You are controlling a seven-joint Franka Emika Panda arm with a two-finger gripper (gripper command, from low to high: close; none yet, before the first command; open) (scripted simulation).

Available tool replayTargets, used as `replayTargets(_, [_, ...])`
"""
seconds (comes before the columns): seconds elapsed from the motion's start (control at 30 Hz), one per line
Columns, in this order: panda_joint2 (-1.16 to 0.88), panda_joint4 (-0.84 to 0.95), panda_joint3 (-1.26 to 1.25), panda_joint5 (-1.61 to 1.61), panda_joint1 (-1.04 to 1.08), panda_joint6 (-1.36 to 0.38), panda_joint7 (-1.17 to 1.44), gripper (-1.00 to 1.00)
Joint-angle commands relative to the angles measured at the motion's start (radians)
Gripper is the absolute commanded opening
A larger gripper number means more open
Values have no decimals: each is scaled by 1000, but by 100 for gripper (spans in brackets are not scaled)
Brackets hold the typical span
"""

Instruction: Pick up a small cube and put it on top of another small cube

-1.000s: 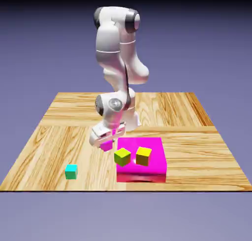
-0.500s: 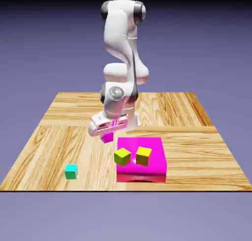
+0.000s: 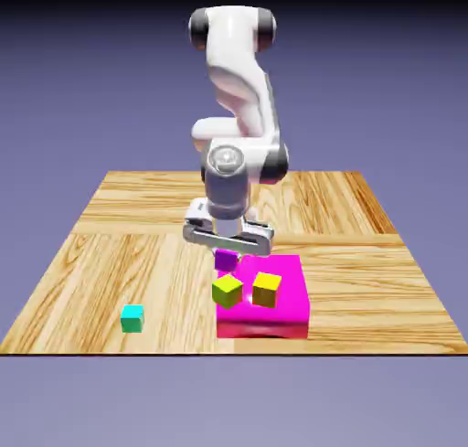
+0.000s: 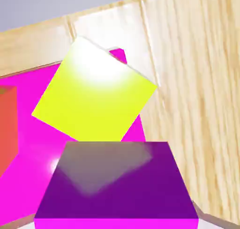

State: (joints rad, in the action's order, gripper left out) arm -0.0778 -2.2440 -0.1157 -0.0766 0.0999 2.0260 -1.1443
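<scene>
Wooden table (image 3: 110, 244) beneath the arm (image 3: 239, 98); no writing, brand or label can be read on any surface. A flat magenta block (image 3: 285, 303) lies on the table below the gripper (image 3: 226, 250) and slightly toward the exterior view's right. The gripper points downward, its jaws pressed against opposite sides of the purple cube (image 3: 226, 260), which hangs clear of the table. The cube has no long axis; in the hand view it fills the bottom of the frame (image 4: 117, 186) with its flat face toward the camera, edges roughly square to the frame. Just below the held cube sits the green cube (image 3: 227, 292), at the block's corner on the exterior view's left; in the hand view its face (image 4: 93, 99) is rotated relative to the purple cube. A yellow cube (image 3: 266, 289) rests on the block, beside the green one. A cyan cube (image 3: 132, 318) stands on the table, well apart from the gripper toward the exterior view's left.
</scene>
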Motion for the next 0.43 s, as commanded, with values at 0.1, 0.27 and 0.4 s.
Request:
replayTargets(0.1, [-39,138,-33,-115,-21,-103,-154,-100])
replayTargets(0.27, [-105,32,-42,-127,-36,71,-143,-100])
replayTargets(0.4, [-72,85,-37,-121,-28,-16,-149,100])
